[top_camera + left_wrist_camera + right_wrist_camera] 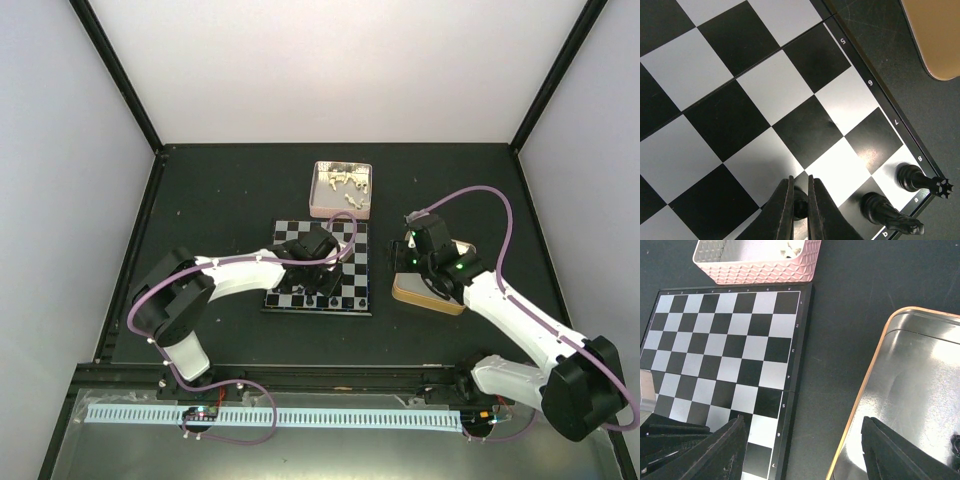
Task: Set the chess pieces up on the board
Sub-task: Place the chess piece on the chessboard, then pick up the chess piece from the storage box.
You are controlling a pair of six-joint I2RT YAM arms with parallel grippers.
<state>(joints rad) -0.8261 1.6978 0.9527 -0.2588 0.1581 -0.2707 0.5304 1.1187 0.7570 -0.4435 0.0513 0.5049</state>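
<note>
The board point(350, 262) lies at the centre of the dark table point(220, 200), with a few black pieces point(335, 298) standing along its 6 o'clock edge. In the left wrist view a black rook point(912, 177) stands on the corner square, with a black knight point(885, 212) on the square beside it. The left gripper point(800, 184) is over a square one row further in, diagonal to the knight's, its fingers pressed together on a small black piece point(800, 207) (its shape is hidden between them). At 12 o'clock from the board, just beside it, a pink tin point(313, 190) holds white pieces point(345, 183). At 3 o'clock sits a metal tin point(910, 390). The right gripper point(802, 437) hovers over it, jaws spread wide, holding nothing.
</note>
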